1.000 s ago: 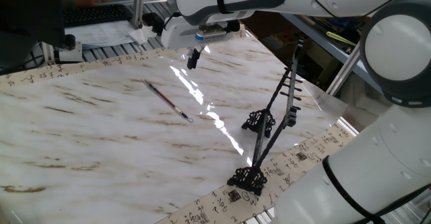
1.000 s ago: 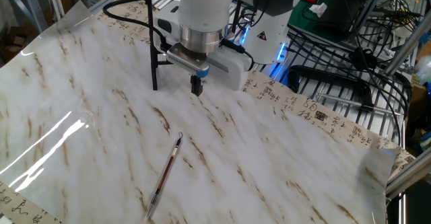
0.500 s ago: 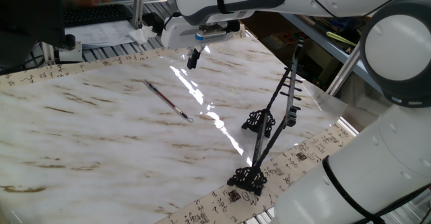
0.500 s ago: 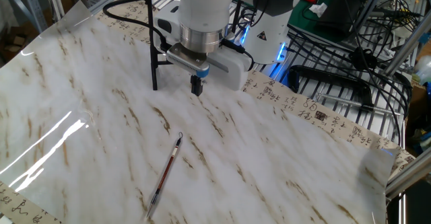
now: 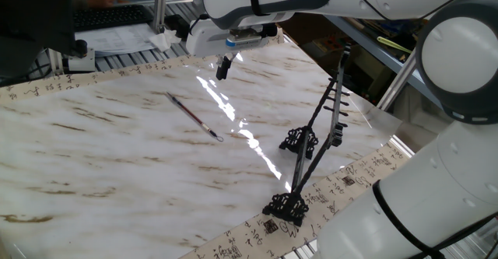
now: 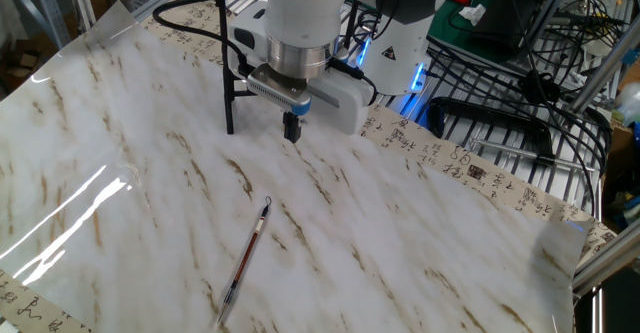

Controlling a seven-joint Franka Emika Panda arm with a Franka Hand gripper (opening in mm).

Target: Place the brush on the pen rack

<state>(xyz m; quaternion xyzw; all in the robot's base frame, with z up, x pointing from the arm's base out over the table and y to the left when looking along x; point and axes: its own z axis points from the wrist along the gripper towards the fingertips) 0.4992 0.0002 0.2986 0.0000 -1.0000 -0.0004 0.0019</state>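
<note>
Brush [image 5: 194, 117] is lying flat on the marble counter [image 5: 117, 166], well apart from the pen rack [image 5: 311, 146]. Tool [image 6: 292, 128] hangs above the counter with nothing in it, fingers look pressed together. My worry: that shaft is so thin it could roll or slip out when pinched, or bump the spindly rack over.

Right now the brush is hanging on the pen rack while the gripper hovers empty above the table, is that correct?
Not quite: the brush is lying flat on the marble table, well apart from the pen rack, as one fixed view shows. The gripper does hover above the table holding nothing.
</note>
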